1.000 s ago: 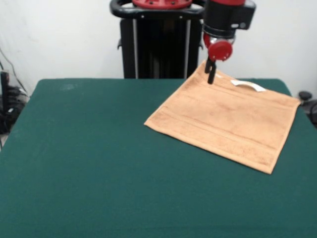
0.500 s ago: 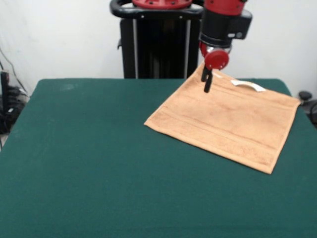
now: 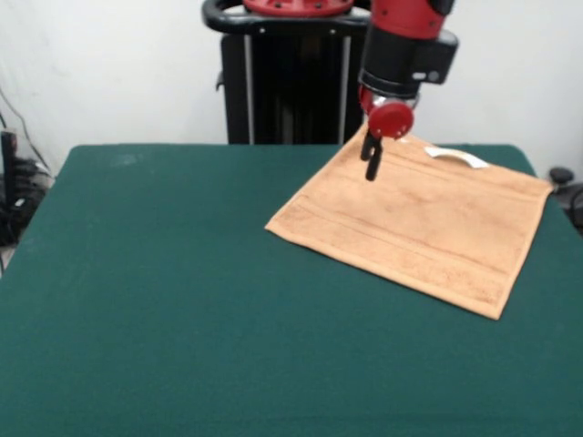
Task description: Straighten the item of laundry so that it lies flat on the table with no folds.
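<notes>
The tan-orange towel (image 3: 414, 218) lies spread flat on the right half of the dark green table (image 3: 164, 300), turned like a diamond. Its white label (image 3: 458, 157) sits at the far edge. Woven border bands run along the near-left side. My gripper (image 3: 371, 159) hangs from the red and black arm over the towel's far-left corner. It is just above the cloth, its black fingers slightly apart and holding nothing. That corner is partly hidden behind the gripper.
The robot's black pedestal (image 3: 291, 82) stands behind the table's far edge. The towel's right corner (image 3: 547, 187) reaches close to the table's right edge. Cables and dark items show off the table at the left (image 3: 14, 191) and right (image 3: 565, 177).
The gripper has moved left and slightly toward the camera along the towel's far-left edge. The towel has not moved.
</notes>
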`<state>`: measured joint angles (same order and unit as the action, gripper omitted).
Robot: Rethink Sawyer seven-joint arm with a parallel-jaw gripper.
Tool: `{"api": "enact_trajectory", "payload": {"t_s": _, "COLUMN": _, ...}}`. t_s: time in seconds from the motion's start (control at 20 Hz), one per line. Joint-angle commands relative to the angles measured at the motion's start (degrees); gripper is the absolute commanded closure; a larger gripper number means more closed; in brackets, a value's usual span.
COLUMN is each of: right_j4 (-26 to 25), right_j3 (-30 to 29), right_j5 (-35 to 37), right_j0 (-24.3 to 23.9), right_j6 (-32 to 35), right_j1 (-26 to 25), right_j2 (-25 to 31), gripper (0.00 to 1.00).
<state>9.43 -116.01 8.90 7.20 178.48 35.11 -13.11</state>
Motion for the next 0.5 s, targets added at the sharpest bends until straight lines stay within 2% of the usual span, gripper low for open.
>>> {"api": "enact_trajectory", "payload": {"t_s": 0.05, "right_j4": 0.8, "right_j3": 5.4, "right_j5": 1.0, "right_j0": -0.6, "right_j6": 2.0, "right_j1": -5.2, "right_j2": 0.4, "gripper": 0.00}}
{"api": "enact_trajectory", "payload": {"t_s": 0.5, "right_j4": 0.2, "right_j3": 6.4, "right_j5": -2.7, "right_j0": -2.4, "right_j6": 2.3, "right_j1": -11.7, "right_j2": 0.5, "gripper": 0.00}}
